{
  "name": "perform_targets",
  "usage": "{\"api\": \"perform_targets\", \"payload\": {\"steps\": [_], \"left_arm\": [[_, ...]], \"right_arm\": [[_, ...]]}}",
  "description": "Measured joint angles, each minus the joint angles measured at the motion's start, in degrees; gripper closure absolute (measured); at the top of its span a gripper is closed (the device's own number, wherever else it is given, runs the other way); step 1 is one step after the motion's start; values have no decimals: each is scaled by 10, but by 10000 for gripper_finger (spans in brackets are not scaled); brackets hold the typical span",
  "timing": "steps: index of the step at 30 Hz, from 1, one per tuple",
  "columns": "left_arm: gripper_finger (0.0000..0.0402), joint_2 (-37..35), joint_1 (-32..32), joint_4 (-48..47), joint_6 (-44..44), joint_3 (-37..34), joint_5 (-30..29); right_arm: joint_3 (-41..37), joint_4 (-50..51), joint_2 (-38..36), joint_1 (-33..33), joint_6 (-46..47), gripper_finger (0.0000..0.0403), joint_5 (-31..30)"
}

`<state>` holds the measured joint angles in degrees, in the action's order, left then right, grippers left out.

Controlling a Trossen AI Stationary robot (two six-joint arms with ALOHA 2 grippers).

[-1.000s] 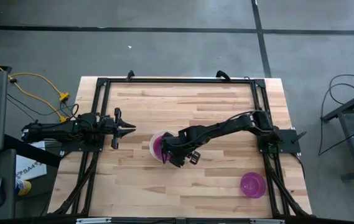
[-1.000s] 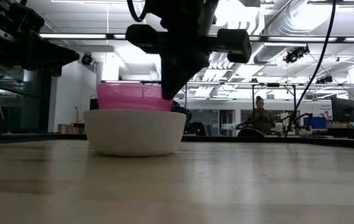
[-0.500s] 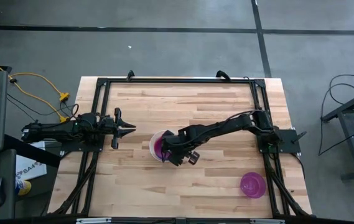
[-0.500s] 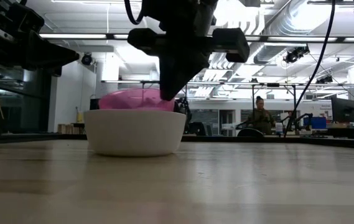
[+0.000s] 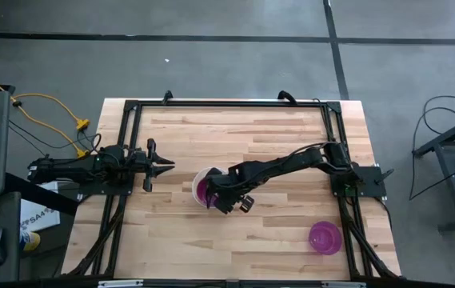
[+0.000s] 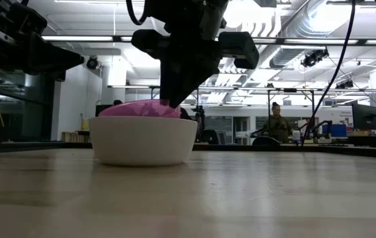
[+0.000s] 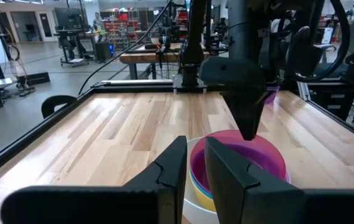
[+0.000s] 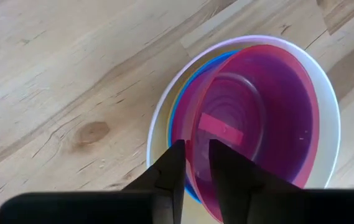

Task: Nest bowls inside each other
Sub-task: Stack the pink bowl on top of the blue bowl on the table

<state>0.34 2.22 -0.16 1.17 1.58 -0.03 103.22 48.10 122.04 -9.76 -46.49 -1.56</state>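
White bowl (image 5: 197, 190) mouth-up near the table (image 5: 235, 132) centre, yellow, blue and tilted pink-red bowl (image 8: 251, 118) nested inside, right gripper (image 5: 221, 202) jaws slightly parted straddling the pink-red rim, purple bowl (image 5: 325, 238) upright by the right front corner, left gripper (image 5: 160, 166) idle at the left edge, jaws narrow.

You can see the pink-red bowl (image 6: 139, 109) has dropped from riding high above the white bowl (image 6: 143, 140) to lying tilted inside it, and the right gripper (image 8: 193, 163) has loosened its pinch on that bowl's rim.
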Motion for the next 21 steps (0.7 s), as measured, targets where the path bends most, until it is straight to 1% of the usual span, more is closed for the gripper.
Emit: {"api": "perform_targets", "payload": {"steps": [7,14,21], "left_arm": [[343,0,0,0,0,0,0],[343,0,0,0,0,0,0],[343,0,0,0,0,0,0]], "right_arm": [[0,0,0,-7,4,335,0],[0,1,0,-16,33,335,4],[0,1,0,-18,34,335,7]]}}
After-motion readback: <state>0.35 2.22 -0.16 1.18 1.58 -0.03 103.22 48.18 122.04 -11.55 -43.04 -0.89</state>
